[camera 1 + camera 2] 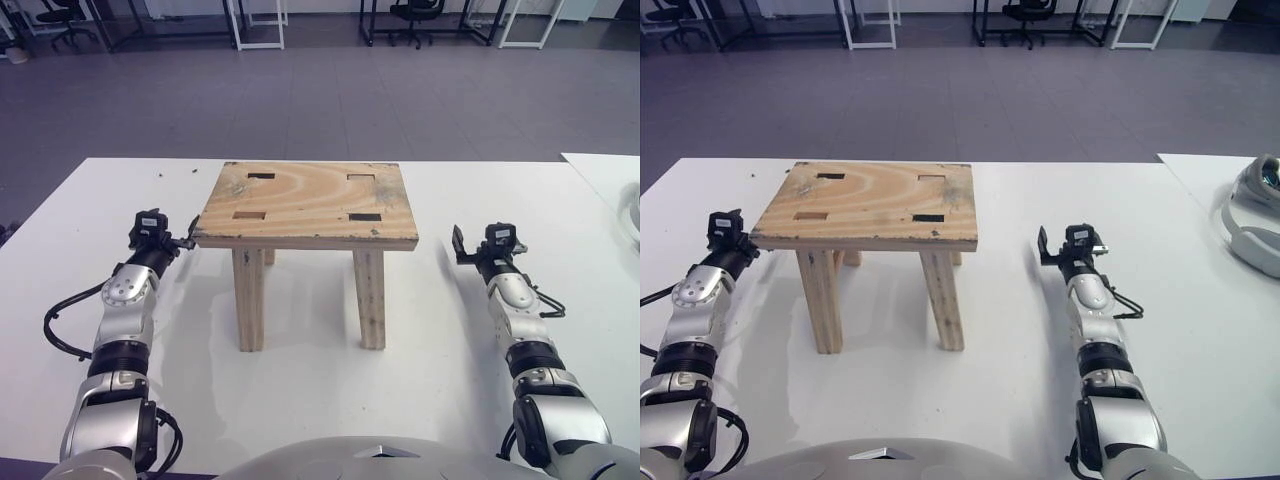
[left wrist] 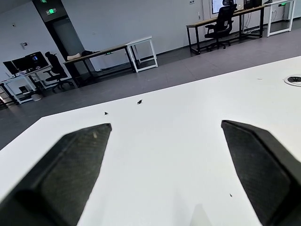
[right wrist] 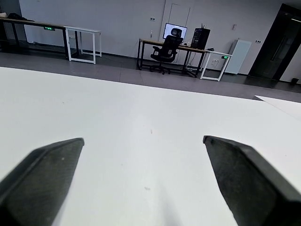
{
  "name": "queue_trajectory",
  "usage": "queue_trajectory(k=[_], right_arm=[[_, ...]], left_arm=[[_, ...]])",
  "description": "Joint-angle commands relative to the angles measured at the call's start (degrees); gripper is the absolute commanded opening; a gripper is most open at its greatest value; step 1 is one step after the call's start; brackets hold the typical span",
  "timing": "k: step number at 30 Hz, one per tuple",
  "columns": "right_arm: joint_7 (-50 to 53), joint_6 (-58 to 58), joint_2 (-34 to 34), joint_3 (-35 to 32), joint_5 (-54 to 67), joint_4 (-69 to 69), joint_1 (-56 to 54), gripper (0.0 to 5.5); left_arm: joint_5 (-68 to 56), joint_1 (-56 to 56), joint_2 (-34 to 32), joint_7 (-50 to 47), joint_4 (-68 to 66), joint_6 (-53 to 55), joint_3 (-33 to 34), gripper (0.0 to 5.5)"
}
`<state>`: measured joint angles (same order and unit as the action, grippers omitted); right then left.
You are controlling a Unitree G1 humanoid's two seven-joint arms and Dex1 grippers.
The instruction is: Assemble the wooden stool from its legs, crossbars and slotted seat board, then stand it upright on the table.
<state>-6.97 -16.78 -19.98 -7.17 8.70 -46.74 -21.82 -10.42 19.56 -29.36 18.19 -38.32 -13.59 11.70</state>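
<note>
We see bright, even, diffuse light that seems to come from overhead. In the head views the white worktop point(image 1: 300, 400) reads very bright, and the stool point(image 1: 305, 205) throws only a soft, pale shadow beneath and beside its legs. These views are sharp across the worktop. In the wrist views the dark fingers point(image 2: 70, 165) sit close to the lens with soft, slightly blurred edges. There the worktop looks nearly washed out, with lines stretching toward the edges.

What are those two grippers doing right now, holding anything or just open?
Left gripper: open, holding nothing.
Right gripper: open, holding nothing.
</note>
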Motion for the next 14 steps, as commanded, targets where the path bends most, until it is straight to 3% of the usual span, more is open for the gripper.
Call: queue_trajectory(k=[1, 14], right_arm=[[-0.9, -1.0, -0.8, -1.3, -0.7, -2.6, -3.9, 4.74], [-4.8, -5.3, 3.2, -0.7, -2.1, -5.3, -7.6, 4.74]], left_arm=[[1.2, -0.7, 0.4, -1.6, 0.7, -0.1, 0.9, 4.30], [0.5, -6.7, -3.0, -2.4, 3.3, 0.2, 6.8, 4.30]])
